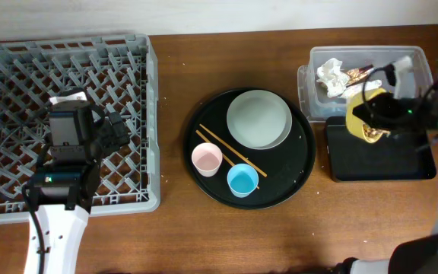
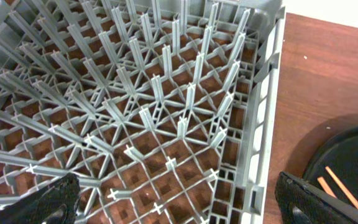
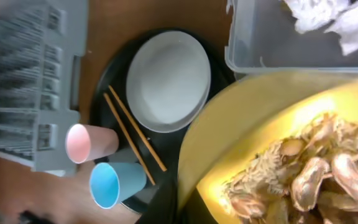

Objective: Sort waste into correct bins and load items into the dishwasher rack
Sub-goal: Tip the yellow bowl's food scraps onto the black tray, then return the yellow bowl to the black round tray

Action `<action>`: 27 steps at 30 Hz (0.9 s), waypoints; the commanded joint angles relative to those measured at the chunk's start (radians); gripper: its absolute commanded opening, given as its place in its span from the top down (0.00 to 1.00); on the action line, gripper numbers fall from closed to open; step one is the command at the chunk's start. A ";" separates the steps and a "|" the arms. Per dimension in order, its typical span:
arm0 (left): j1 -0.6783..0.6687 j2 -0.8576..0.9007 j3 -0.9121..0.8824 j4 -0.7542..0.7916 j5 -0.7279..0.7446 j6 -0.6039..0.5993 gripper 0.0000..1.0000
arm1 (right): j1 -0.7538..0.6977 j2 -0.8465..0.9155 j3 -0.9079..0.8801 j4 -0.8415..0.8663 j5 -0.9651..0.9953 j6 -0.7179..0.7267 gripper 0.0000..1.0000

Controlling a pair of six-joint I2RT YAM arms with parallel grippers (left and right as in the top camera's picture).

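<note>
My right gripper (image 1: 375, 114) (image 3: 188, 199) is shut on the rim of the yellow bowl (image 1: 358, 103) (image 3: 241, 124). It holds the bowl tilted above the shallow black tray (image 1: 386, 160), by the clear tub (image 1: 304, 80) (image 3: 247, 50). Beige-brown food scraps (image 1: 371, 135) (image 3: 309, 180) lie in the bowl. Crumpled white paper (image 1: 330, 74) (image 3: 328, 15) and a wrapper lie in the tub. My left gripper (image 1: 90, 133) (image 2: 179, 205) is open and empty over the grey dishwasher rack (image 1: 21, 68) (image 2: 166, 112).
The round black serving tray (image 1: 295, 164) holds the pale plate (image 1: 258, 119) (image 3: 166, 81), two chopsticks (image 1: 230, 152) (image 3: 132, 134), a pink cup (image 1: 207, 159) (image 3: 86, 143) and a blue cup (image 1: 242, 180) (image 3: 114, 183). Brown tabletop lies between rack and tray.
</note>
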 commanded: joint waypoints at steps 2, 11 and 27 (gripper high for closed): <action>0.003 0.004 0.008 0.002 -0.014 -0.013 0.01 | -0.131 -0.005 -0.206 0.156 -0.290 -0.065 0.96; 0.003 0.004 0.008 0.002 -0.014 -0.013 0.01 | -0.292 0.134 -0.424 0.457 -0.600 -0.065 0.96; 0.003 0.004 0.008 0.002 -0.014 -0.013 0.01 | -0.391 0.249 -0.424 0.455 -0.793 0.314 0.96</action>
